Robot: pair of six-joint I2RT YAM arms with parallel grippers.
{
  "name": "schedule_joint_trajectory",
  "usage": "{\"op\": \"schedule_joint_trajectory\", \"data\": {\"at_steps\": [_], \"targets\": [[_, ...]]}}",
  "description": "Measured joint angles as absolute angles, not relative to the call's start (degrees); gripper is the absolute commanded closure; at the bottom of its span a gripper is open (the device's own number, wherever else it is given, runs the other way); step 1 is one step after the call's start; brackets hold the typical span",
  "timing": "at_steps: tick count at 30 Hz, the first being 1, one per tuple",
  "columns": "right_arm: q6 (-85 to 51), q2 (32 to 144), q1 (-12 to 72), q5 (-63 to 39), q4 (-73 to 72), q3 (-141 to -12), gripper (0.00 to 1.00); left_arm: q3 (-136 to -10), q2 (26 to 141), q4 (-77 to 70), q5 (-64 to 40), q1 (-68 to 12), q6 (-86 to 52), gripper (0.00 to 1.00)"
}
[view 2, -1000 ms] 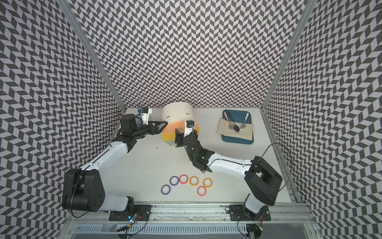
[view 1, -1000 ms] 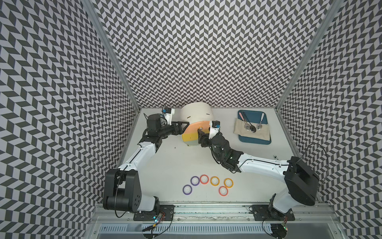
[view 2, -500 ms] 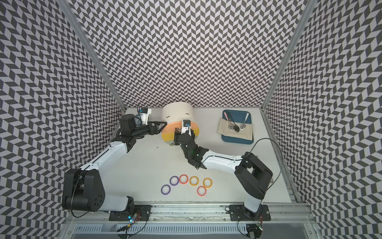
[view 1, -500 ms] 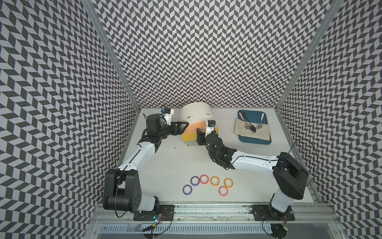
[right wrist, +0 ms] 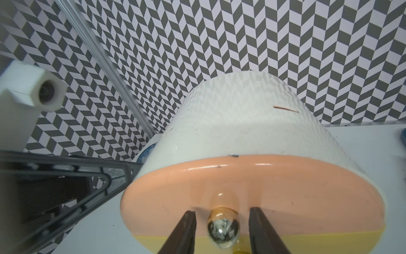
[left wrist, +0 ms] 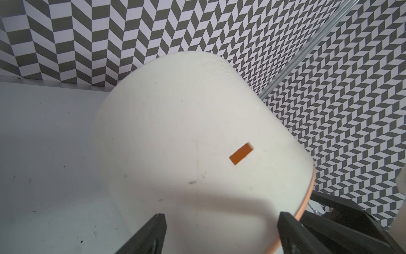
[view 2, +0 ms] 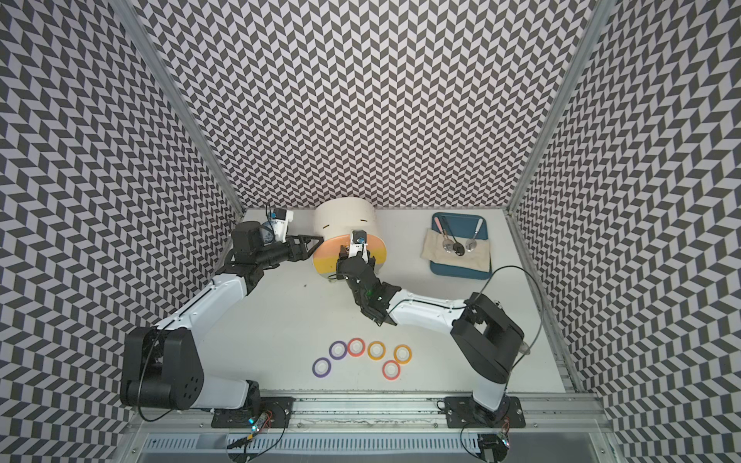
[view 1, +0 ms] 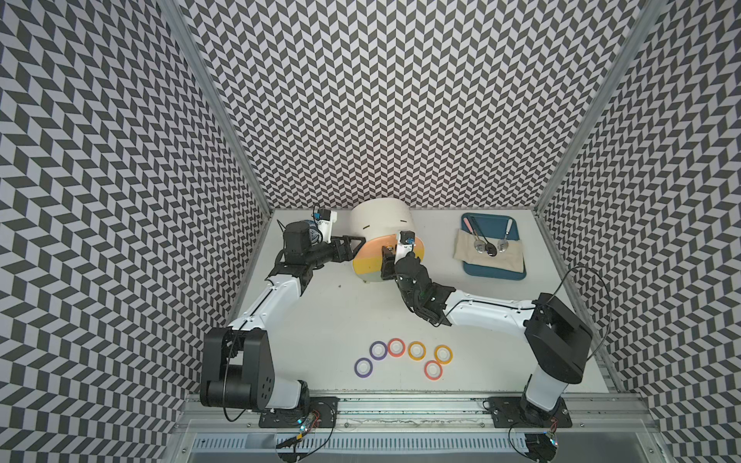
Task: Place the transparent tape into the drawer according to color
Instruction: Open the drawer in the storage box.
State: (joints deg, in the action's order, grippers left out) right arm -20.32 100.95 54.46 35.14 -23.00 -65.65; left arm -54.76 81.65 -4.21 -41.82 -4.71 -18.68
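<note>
The right gripper (right wrist: 222, 211) is partly open, its jaws on either side of the metal knob (right wrist: 223, 228) of the peach-pink drawer (right wrist: 285, 187). A gap shows on each side and it grips nothing. The left gripper (left wrist: 222, 216) is spread wide at the side of the white cabinet (left wrist: 186, 121), and I cannot tell whether it touches. The cabinet stands at the back edge of the tabletop (view 1: 341, 312). Six tape rings (view 1: 416, 350) lie near the front edge, well apart from both arms. A blue tray (view 1: 493, 274) sits in the back right corner.

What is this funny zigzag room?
Probably a robot test booth, not a home: robot arms bolted to a metal rail, zigzag-patterned walls boxing in a white table, tape rings laid out.
</note>
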Motion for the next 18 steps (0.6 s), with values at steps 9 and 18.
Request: {"op": "schedule_joint_trajectory", "data": {"at_steps": [9,18], "targets": [[-21.02,101.06,54.46,34.94,-22.28,-65.73,0.78,-54.76,81.65,-4.19,-41.89,-4.71,-18.55,0.16],[-21.3,101.06,54.48,34.81,-22.2,-65.73,0.91,-54.76,81.67,-4.19,-41.91,-4.71,-18.52,0.16]]}}
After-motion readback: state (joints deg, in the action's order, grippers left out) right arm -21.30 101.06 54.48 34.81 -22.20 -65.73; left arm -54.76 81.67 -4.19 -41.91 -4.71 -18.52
